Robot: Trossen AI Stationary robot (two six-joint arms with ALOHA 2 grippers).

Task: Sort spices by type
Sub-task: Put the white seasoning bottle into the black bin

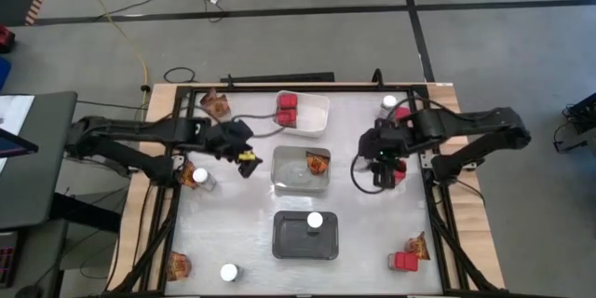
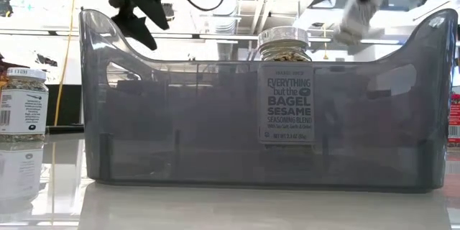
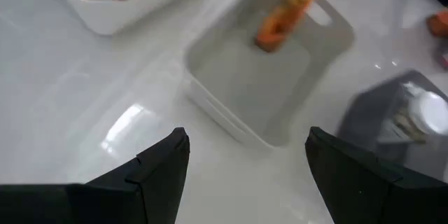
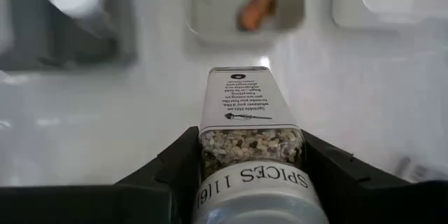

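The right hand (image 4: 248,182) clasps a spice jar (image 4: 248,129) between its fingers; the left hand (image 3: 245,161) hangs released above the counter (image 3: 84,98).

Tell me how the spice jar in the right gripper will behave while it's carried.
The spice jar looks rigid and smooth-sided, so it could slip between the right gripper's fingers. It is gripped near its lid with the body sticking out, so it may droop. It seems full, so fairly heavy.
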